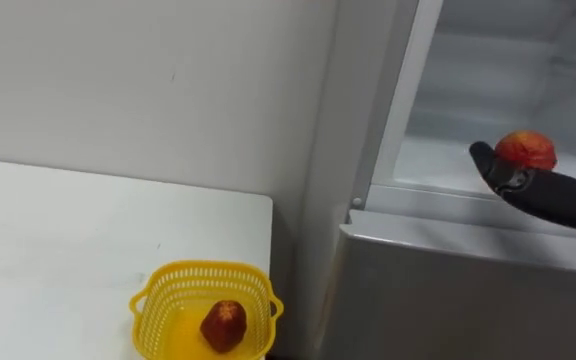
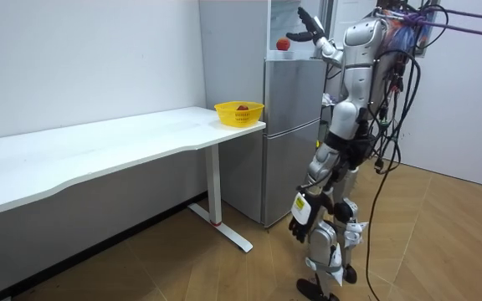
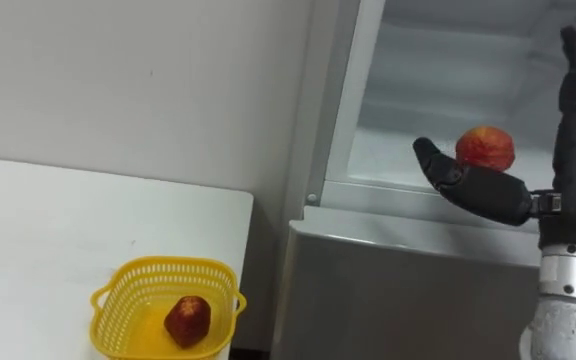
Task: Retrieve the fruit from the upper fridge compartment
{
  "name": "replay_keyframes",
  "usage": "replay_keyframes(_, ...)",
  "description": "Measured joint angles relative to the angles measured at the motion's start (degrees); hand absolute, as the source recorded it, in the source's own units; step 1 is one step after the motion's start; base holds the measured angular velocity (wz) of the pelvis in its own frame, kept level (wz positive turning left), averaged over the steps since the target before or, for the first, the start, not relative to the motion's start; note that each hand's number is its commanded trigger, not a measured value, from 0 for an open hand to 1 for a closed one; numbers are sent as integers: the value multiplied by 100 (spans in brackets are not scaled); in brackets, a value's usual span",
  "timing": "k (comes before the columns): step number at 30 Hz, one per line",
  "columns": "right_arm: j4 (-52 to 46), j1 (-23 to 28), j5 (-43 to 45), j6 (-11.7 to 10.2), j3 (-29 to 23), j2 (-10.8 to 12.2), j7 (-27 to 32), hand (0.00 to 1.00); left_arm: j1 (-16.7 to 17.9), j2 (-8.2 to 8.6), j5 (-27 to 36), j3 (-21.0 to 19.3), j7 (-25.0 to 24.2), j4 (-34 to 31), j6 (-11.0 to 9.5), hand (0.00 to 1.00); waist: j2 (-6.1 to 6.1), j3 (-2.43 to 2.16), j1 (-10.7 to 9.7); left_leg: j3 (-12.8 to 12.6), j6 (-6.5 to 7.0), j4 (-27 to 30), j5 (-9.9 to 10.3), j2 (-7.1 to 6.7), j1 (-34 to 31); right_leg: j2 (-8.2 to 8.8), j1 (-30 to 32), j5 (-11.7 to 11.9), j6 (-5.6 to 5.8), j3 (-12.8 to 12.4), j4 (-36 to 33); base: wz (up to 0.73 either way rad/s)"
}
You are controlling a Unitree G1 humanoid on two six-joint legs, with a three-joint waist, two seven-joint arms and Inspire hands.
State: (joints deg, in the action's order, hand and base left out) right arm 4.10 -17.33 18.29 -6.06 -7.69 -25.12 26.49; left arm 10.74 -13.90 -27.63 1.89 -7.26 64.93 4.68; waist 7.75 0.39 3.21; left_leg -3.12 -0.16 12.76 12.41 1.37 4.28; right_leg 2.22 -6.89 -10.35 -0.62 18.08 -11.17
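The red fruit sits at the near lip of the upper fridge shelf — directly left of the right robot hand, above its thumb — with the fingers straight up, spread, not closed round it.

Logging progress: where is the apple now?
On the right of the eye views, the apple is in the open upper fridge, near its front edge, just above the right robot hand.

Right hand hovers at the open upper fridge compartment, a red apple resting on the shelf; on the white table, a yellow basket holds a red fruit
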Motion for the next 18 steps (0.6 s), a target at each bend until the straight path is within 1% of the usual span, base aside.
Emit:
replay_keyframes(1, 25, -47, 7, 43, -4, -40, -45, 0, 44, -1, -8, -13, -55, -72, -2, 0, 12, -8, 21, 0, 1, 3, -1, -8, -8, 19, 33, -20, 2, 7, -58, 5)
replay_keyframes(2, 113, -175, 35, 44, -3, -78, -51, 0, 72, -1, -13, -48, -115, -101, -10, 0, -12, 8, 25, 6, 2, 42, 0, -17, -41, 33, 52, -34, 1, 26, -75, 4)
replay_keyframes(3, 197, -248, 31, 41, -3, -119, -48, 0, 71, -6, -14, -68, -137, -102, -10, 0, -16, 8, 22, 8, 5, 65, 1, -18, -65, 37, 64, -36, 1, 53, -78, 6)
replay_keyframes(5, 490, -448, 15, 79, 27, -366, -34, 0, 90, -78, -61, -122, -209, -187, -10, 0, 17, 6, 101, 9, 8, 74, -3, -31, -102, 62, 135, -80, -2, 55, -165, 2)
replay_keyframes(6, 521, -454, 19, 87, 58, -440, -34, 0, 104, -101, -65, -122, -208, -224, -10, 0, 32, -4, 138, 9, 7, 74, -4, -31, -106, 60, 142, -83, -4, 53, -167, 0)
replay_keyframes(8, 711, -618, 36, 97, 274, -693, -31, 0, 113, -149, -67, -121, -170, -251, -7, 0, 78, -34, 171, 18, 7, 72, -5, -29, -116, 60, 146, -87, -7, 70, -166, 0)
replay_keyframes(11, 1016, -904, 42, 124, 418, -741, -28, 0, 135, -150, -65, -124, -85, -254, -3, 0, 137, -50, 168, 25, 6, 85, -6, -28, -112, 59, 130, -87, -7, 93, -149, 1)
replay_keyframes(13, 1110, -938, 40, 136, 435, -741, -35, 0, 154, -156, -65, -131, -33, -264, 0, 0, 173, -36, 184, 33, 5, 86, -5, -28, -116, 57, 128, -88, -5, 102, -137, 2)
replay_keyframes(14, 1151, -986, 26, 178, 464, -742, -44, 0, 141, -156, -57, -135, -24, -267, 2, 0, 201, -30, 181, 34, 5, 83, -5, -28, -122, 57, 133, -88, -5, 102, -134, 0)
replay_keyframes(18, 1244, -1048, 24, 250, 485, -751, -102, 0, 163, -194, -23, -166, -25, -264, 19, 0, 235, -36, 181, 67, 5, 86, -3, -30, -161, 57, 144, -88, -4, 118, -136, 5)
